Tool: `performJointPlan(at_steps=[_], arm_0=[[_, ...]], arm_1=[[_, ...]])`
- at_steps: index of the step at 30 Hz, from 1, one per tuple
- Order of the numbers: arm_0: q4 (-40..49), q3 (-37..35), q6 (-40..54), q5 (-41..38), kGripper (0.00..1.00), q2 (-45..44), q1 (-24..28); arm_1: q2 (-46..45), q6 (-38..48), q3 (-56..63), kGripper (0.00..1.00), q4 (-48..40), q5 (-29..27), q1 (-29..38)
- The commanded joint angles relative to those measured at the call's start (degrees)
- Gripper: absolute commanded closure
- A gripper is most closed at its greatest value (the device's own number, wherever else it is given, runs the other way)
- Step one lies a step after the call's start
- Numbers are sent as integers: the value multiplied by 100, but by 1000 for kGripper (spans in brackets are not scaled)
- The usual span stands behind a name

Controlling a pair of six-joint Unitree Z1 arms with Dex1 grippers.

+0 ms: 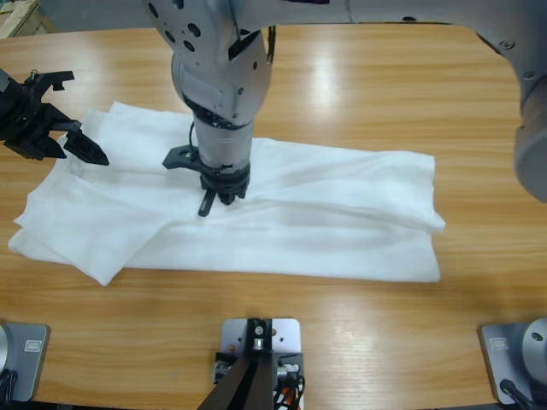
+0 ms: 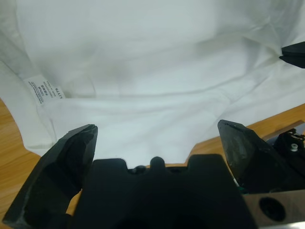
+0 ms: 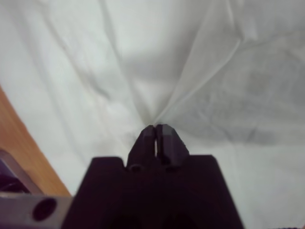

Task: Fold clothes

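Right now the white T-shirt lies flat along the wooden table, its long axis running across the high view from the rumpled end at the picture's left to the squarer end at the right. The right gripper comes down from the top near the middle and sits on the cloth; in its own wrist view the jaws are clenched together with creases fanning out from their tips, so they look to be pinching a fold of the shirt. The left gripper hovers at the picture's left edge, jaws spread wide and holding nothing — the shirt's edge and a small sewn-in label lie just ahead of it. The left arm is plainly nearer that rumpled end (likely the neck end). Any fold probably turns on carrying cloth along that long axis.
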Motion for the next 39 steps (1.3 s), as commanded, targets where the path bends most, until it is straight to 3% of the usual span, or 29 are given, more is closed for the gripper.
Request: performJointPlan(at_steps=[1, 4, 5, 6, 7, 8, 13, 16, 20, 24, 26, 29, 30, 33, 37, 38, 39], arm_0=[[-78, 139, -77, 54, 23, 288, -47], [-72, 146, -81, 70, 23, 253, -47], [-78, 159, -90, 119, 23, 149, -47], [-78, 178, -113, 158, 23, 75, -39], [-78, 192, -135, 186, 23, 23, -7], [-78, 199, -155, 186, 23, 0, 9], [-95, 234, -239, 192, 23, -169, 155], [-108, 247, -248, 186, 23, -264, 244], [-130, 269, -271, 167, 23, -355, 285], [-130, 287, -271, 65, 23, -406, 295], [-122, 290, -260, -91, 23, -438, 295], [-115, 329, -223, -322, 23, -538, 295], [-115, 345, -218, -371, 23, -585, 295], [-113, 410, -236, -373, 23, -784, 322], [-113, 493, -236, -369, 23, -977, 424], [-113, 500, -236, -369, 23, -979, 427], [-113, 507, -236, -373, 23, -977, 427]], arm_1=[[357, 50, -87, 1000, 176, -6, 43], [181, 70, -232, 1000, 299, -260, -34], [46, 98, -317, 907, 365, -338, -129], [-119, 154, -417, 421, 450, -415, -254], [-292, 230, -429, 209, 464, -438, -381], [-524, 349, -428, 121, 464, -387, -569], [-1476, 773, -162, 82, 311, 128, -1353], [-2380, 1307, 1497, 82, -802, 469, -1746], [-3774, 2325, 4037, 82, -2626, 815, -2100], [-5097, 4280, 7045, 37, -6000, 1775, -2625], [-5271, 4970, 7845, 41, -7205, 2299, -2713], [-4944, 4770, 7896, 3, -7216, 3308, -2706], [-4848, 4788, 8015, 0, -7281, 3406, -2710], [-5075, 5106, 8534, 23, -7432, 3065, -3023], [-5621, 5461, 9771, 0, -7786, 2858, -3981], [-5851, 5573, 9994, 0, -7619, 2621, -4118], [-6259, 5675, 9986, 0, -6903, 2026, -4146]])
